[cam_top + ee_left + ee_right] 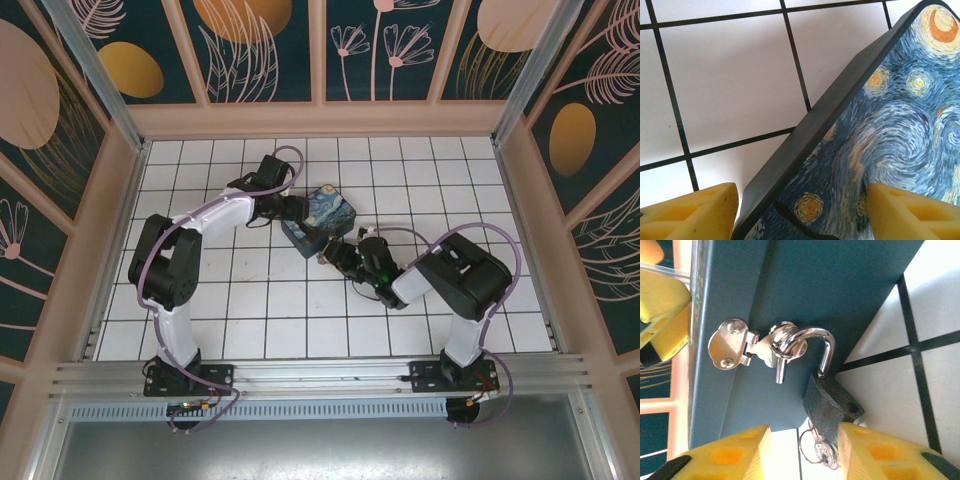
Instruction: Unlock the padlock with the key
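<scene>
The dark padlock (pixel 831 407) hangs by its silver shackle (pixel 826 342) from the hasp (pixel 735 346) on the blue box's side wall (pixel 805 285). One shackle leg sits in the body; next to it an empty hole shows on the body's top. The key (pixel 823 454), with its ring, sticks out of the padlock's underside. My right gripper (pixel 805 456) is open, with the key between its fingers, close to the right fingertip (pixel 880 455). My left gripper (pixel 802 215) is open astride a corner of the swirly-painted box (pixel 890 130). In the top view the box (pixel 322 215) lies mid-table between the left gripper (pixel 290 212) and the right gripper (pixel 337 252).
A white tiled table (pixel 250 300) carries the box. Patterned walls (pixel 320 50) close it in at the back and both sides. The left arm (pixel 175 270) bends in from the left and the right arm (pixel 460 280) from the right.
</scene>
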Robot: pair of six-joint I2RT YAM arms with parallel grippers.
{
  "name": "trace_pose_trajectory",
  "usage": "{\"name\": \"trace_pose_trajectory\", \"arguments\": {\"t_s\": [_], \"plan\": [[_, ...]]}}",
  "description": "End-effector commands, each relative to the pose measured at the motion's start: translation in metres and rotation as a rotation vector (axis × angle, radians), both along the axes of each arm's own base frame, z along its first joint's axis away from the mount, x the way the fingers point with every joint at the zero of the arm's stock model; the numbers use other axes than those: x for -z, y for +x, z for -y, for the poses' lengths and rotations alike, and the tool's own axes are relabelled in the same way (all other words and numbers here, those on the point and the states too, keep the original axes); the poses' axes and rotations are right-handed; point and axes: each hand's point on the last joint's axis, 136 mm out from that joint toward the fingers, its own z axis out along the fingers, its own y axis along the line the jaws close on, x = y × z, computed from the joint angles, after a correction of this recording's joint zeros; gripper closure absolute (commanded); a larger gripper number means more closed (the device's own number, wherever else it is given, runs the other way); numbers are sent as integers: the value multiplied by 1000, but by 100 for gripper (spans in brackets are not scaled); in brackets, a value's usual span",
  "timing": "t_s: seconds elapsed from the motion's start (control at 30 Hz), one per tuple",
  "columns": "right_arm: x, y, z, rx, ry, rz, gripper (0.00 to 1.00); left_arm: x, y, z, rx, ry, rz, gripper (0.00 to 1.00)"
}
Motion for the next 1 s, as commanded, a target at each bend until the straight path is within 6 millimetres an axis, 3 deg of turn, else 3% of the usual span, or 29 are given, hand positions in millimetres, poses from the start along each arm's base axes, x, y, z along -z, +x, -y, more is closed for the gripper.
{"name": "trace_pose_trajectory", "arguments": {"t_s": [0.0,0.27,0.43,0.53,0.63,0.73,0.8,0.9,0.97], "plan": [[13,-2,22,92,-31,-31,59,19,-11,-5,8,43,-81,32],[9,13,43,11,-392,29,45,-2,-4,-4,-27,21,-45,30],[-5,12,55,11,-408,79,45,-56,3,-15,-23,84,65,25],[-19,12,64,11,-379,99,45,-65,-23,-19,6,166,94,23],[-31,16,80,37,-347,109,45,-56,-69,-10,50,205,67,26],[-43,22,93,48,-347,137,47,-53,-119,18,108,124,25,31],[-50,24,88,-4,-341,175,48,-56,-141,37,123,57,18,35],[-48,22,66,-117,-317,206,53,-58,-143,35,63,23,38,38],[-42,23,65,-129,-347,241,57,-72,-133,32,42,-10,64,35]]}}
